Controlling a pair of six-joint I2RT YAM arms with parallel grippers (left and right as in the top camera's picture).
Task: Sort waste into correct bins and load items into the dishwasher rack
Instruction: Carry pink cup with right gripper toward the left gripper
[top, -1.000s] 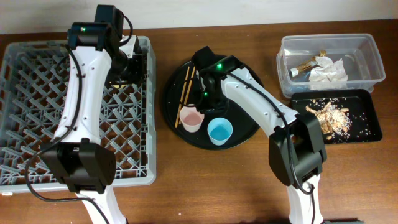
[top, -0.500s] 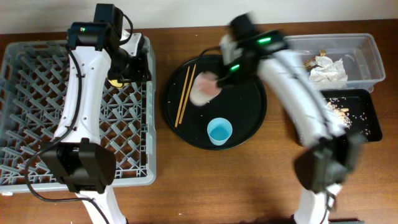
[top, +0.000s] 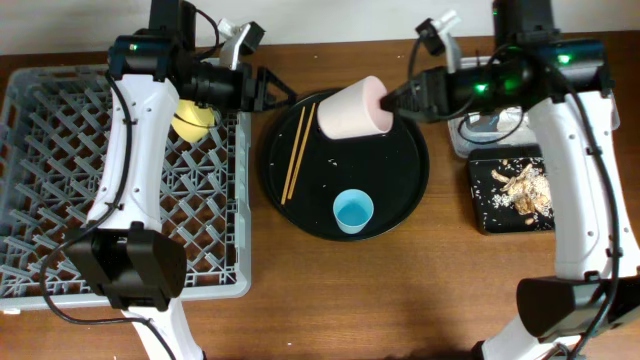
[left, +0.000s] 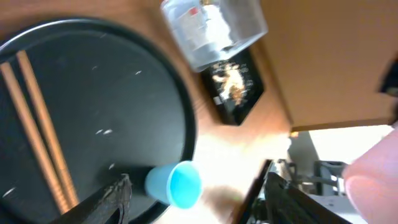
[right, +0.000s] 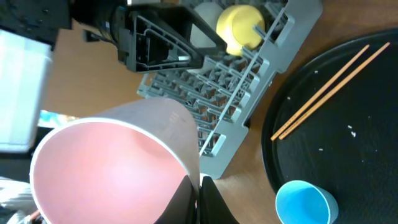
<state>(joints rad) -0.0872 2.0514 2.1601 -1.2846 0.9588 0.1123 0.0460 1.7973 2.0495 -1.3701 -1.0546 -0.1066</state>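
My right gripper (top: 398, 100) is pinched tight on the wall of the pink cup (top: 352, 108), holding it tipped on its side in the air over the far edge of the round black tray (top: 400, 185). In the right wrist view the cup's open mouth faces the camera, and the thin wall is caught between the fingers at the bottom of the picture. My left gripper (top: 270, 90) hangs just off the tray's far-left rim with its jaws spread wide and nothing between them. Its wrist camera looks down past both fingers onto the tray. On the tray's left part the chopsticks (top: 297, 150) lie side by side, running from the far rim toward the near one. The light blue cup (top: 353, 211) stands upright, mouth up, on the tray's near part. A few pale crumbs dot the black surface between them. Left of the tray sits the dishwasher rack (top: 60, 200), its right-side wall just beside the tray's rim. The yellow bowl (top: 193, 120) lies in the rack's far corner — the one closest to the tray. Right of the tray is the clear tub (left: 214, 28), mostly hidden behind my right arm from overhead. Just nearer than the tub, the black rectangular tray (top: 480, 215) holds tan food scraps (top: 525, 185).
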